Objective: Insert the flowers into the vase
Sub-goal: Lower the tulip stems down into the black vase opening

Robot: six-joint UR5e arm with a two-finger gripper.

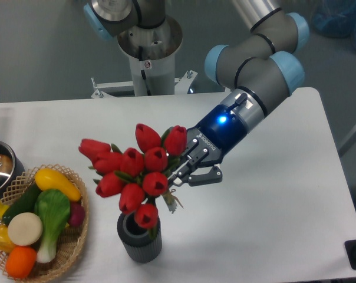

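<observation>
Nearest the front edge stands the vase (139, 237), upright on the white table (284, 224); its mouth is partly hidden by the lowest bud, so I cannot tell how much of the opening is free; above it I hold the flowers (137, 171), the whole bunch in the air and leaning, buds pointing left and down, stems running back to my gripper (179, 174), whose fingers are clamped on the stems just behind the heads.

The trouble I see: the stem ends poke out below my fingers near the vase but off to its right, while it is the buds that hang over the mouth; if I lower like this, the heads hit the rim and could tip the vase, or the stems miss the hole altogether; the bunch looks wider than the mouth, so a leaf may catch on the rim.

Room to move: open table to the right and behind the vase; on the left the basket of toy vegetables (39, 227) sits near, and the outermost bud reaches toward it; farther left a metal pot (0, 168) at the table edge; at the back, the arm's base (148, 47).
</observation>
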